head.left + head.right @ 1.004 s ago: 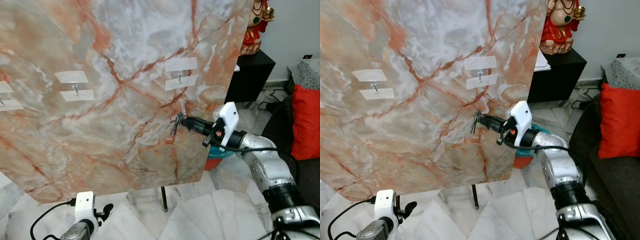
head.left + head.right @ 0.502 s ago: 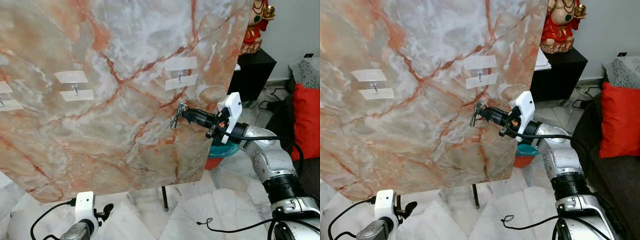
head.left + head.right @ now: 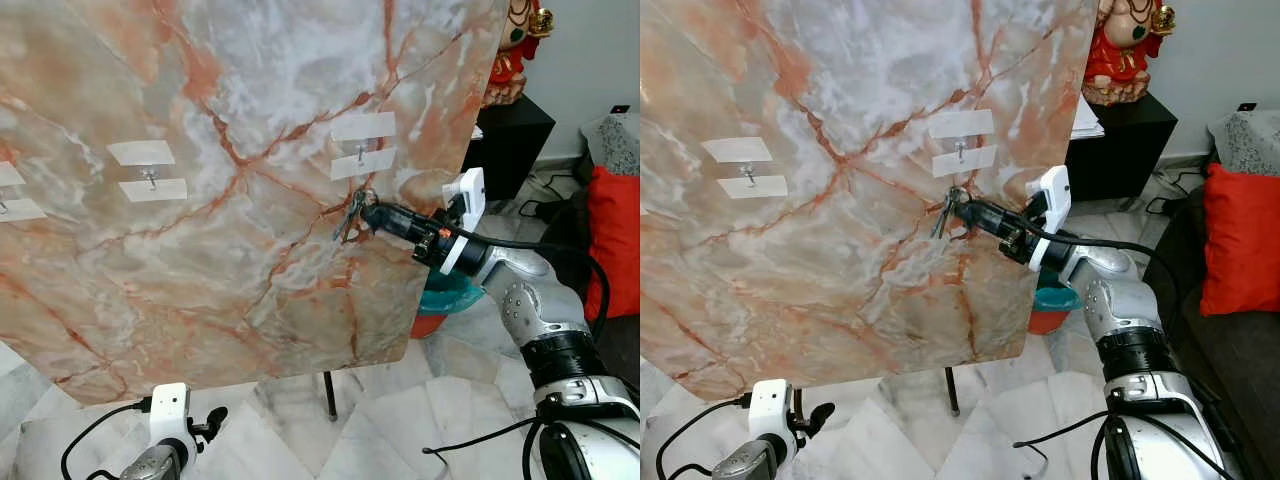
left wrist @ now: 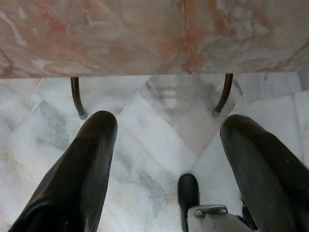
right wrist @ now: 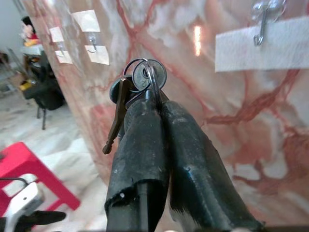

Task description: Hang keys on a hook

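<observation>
A: What is the right gripper (image 3: 372, 213) doing?

B: Its two black fingers (image 5: 145, 145) are pinching together on the keys (image 3: 350, 212). The ring and round key heads are sticking out past the fingertips, and one long key is dangling down off the tip.

A: Where is the hook relative to that claw?

B: The nearest hook (image 3: 359, 155) is sitting above the fingertips, on the marble board (image 3: 200, 270). It is poking out between two strips of white tape (image 3: 362, 128). The keys are hanging below it and apart from it, close in front of the board's face.

A: How close is the claw to the board's edge?

B: The board's right edge is running down just behind the claw's fingers, crossing the wrist. Beyond that edge, on the arm's side, a black cabinet (image 3: 512, 140) and a red cushion (image 3: 610, 240) are standing well away from the claw, with open floor (image 3: 440, 400) under the forearm.

A: Any other hooks?

B: A second taped hook (image 3: 150, 178) is sitting far off to the claw's left on the same board.

A: And the left gripper (image 4: 166, 159)?

B: It is hanging low near the floor, fingers spread wide with nothing between them, pointing at the board's thin dark legs (image 4: 77, 99).
</observation>
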Robot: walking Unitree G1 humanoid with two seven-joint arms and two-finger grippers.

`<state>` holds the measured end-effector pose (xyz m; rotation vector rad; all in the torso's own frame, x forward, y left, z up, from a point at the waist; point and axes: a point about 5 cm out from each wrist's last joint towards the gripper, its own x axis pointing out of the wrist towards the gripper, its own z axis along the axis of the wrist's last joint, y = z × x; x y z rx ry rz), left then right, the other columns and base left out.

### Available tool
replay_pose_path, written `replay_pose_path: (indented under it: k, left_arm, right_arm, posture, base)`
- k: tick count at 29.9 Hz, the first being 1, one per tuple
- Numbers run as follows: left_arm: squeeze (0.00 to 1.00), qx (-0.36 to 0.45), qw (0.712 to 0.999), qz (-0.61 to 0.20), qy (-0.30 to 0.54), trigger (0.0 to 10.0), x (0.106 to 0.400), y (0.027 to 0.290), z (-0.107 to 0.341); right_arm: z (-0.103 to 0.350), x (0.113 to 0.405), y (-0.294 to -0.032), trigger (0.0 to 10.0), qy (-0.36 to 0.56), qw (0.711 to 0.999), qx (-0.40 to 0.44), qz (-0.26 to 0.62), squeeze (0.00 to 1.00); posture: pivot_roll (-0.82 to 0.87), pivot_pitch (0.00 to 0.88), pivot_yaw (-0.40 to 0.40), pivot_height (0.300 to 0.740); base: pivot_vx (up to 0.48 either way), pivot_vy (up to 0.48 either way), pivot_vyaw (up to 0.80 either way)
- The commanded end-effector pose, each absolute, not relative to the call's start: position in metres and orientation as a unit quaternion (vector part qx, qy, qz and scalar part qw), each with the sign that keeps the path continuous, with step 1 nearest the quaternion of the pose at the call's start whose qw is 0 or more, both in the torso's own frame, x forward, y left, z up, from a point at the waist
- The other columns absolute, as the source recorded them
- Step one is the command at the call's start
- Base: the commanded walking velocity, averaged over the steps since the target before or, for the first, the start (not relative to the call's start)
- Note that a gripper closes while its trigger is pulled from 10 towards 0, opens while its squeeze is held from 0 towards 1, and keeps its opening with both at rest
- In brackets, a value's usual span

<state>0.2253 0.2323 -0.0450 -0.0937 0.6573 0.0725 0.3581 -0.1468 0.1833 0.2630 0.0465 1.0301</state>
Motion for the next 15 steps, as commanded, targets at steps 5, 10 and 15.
replay_pose_path:
  k: [5,10,15]
  left_arm:
    - [0.00,-0.054,0.941,0.040,0.333,10.0,0.2206,0.2334,-0.0482]
    - [0.00,-0.054,0.940,0.040,0.333,10.0,0.2199,0.2334,-0.0486]
    - [0.00,-0.053,0.940,0.039,0.335,10.0,0.2187,0.2337,-0.0492]
  right_arm:
    - [0.1958,0.3677,-0.1492,10.0,0.024,0.856,0.174,0.487,0.00]
    - [0.1971,0.3680,-0.1482,10.0,0.027,0.851,0.195,0.487,0.00]
    - [0.1961,0.3690,-0.1487,10.0,0.031,0.849,0.210,0.485,0.00]
  posture:
    - [0.06,0.073,0.042,0.740]
    - [0.06,0.075,0.041,0.740]
    - [0.07,0.077,0.044,0.740]
  base:
    - [0.000,0.000,0.00]
    - [0.000,0.000,0.00]
    - [0.000,0.000,0.00]
